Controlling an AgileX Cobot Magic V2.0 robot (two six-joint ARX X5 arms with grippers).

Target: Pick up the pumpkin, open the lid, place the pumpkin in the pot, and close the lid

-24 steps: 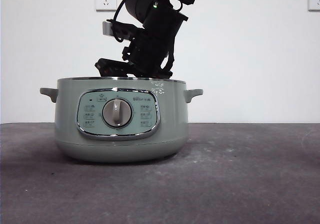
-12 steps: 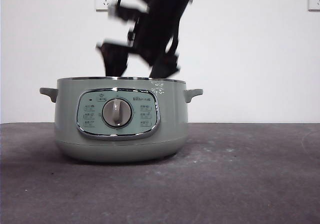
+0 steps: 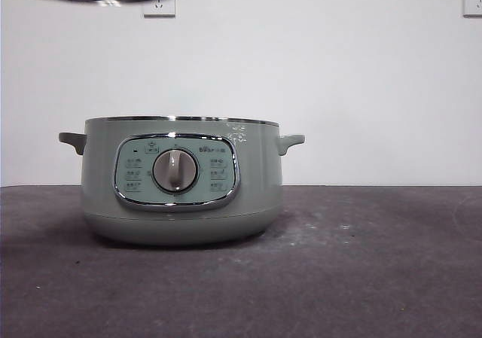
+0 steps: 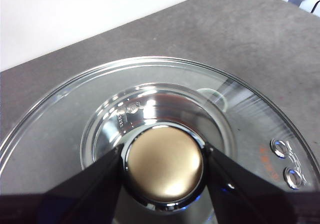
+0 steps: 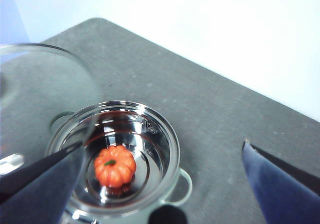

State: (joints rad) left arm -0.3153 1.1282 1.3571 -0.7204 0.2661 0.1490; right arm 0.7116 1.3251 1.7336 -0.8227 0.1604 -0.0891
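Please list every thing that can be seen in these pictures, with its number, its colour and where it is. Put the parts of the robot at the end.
pumpkin: 1, orange-red with a green stem, on the bottom inside the pot.
pot: 1, pale sage green with a chrome panel frame and a grey dial, uncovered, standing on the table.
lid: 1, clear glass with a chrome rim, held in the air by its knob, above the pot and off to one side.
table: 1, dark grey, under the pot.
wall sockets: 2, white, high on the white wall behind.
left end effector: 1, black, shut on the lid's knob.
right end effector: 1, dark, jaws open and empty, high above the pot.
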